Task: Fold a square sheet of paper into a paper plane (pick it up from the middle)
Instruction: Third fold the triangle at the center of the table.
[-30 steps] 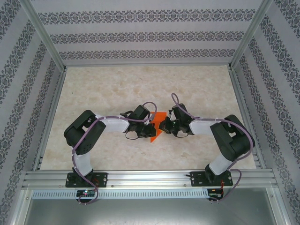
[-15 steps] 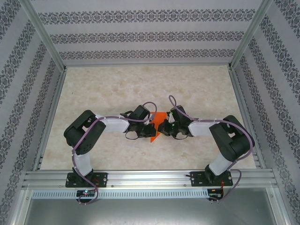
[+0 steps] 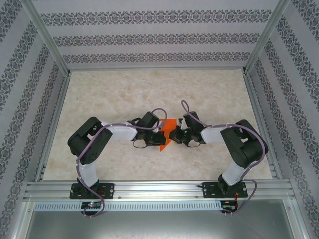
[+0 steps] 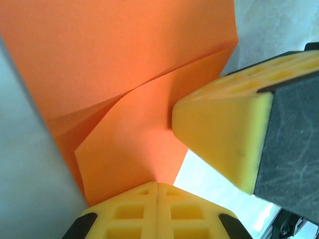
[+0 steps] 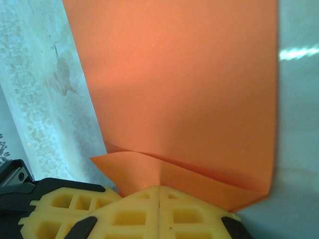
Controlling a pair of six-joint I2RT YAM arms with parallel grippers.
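Note:
The square sheet of paper [image 3: 170,125], bright orange and folded into a pointed, plane-like shape, lies under my two grippers at mid-table, tip toward the near edge. My left gripper [image 3: 160,135] is shut on its left side. In the left wrist view the yellow pads [image 4: 144,209] meet on a folded layer of the paper [image 4: 124,74], and the right gripper's finger [image 4: 224,134] sits close by on the right. My right gripper [image 3: 173,134] is shut on the other side. Its pads [image 5: 174,211] press down on a creased flap of the paper [image 5: 179,89].
The marble-patterned table [image 3: 124,94] stretches wide behind the grippers. An aluminium rail [image 3: 159,189] runs along the near edge by the arm bases. Patterned walls [image 3: 149,37] and metal posts close in the back and sides.
The right arm's elbow has swung slightly and its wrist has shifted a little beside the paper. The left arm has stayed put, and both grippers are still shut.

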